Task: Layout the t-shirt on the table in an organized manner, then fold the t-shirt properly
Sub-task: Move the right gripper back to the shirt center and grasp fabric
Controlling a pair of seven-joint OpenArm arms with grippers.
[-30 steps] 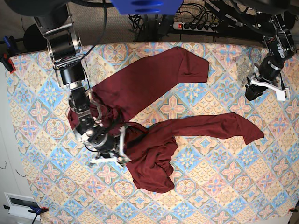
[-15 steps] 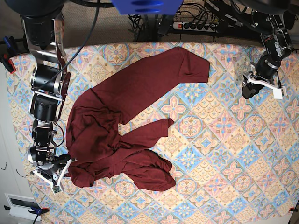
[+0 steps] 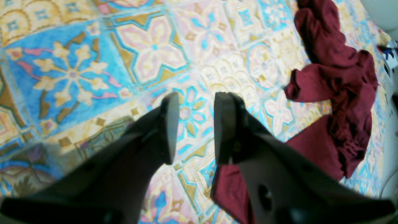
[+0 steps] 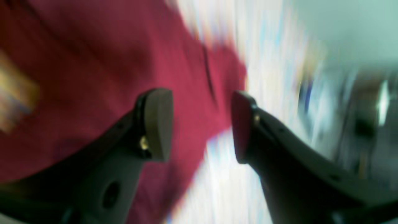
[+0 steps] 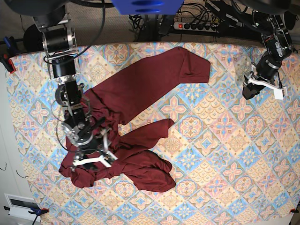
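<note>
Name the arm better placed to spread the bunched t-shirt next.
Right. The right gripper hangs open directly over the crumpled t-shirt, while the left gripper sits over bare table, apart from the fabric.

The t-shirt is soft, matt maroon knit cloth, creased and bunched. The surface wears a smooth printed cloth with a dull finish. Both hands, left and right, look like dark matt plastic, their pads smooth.
</note>
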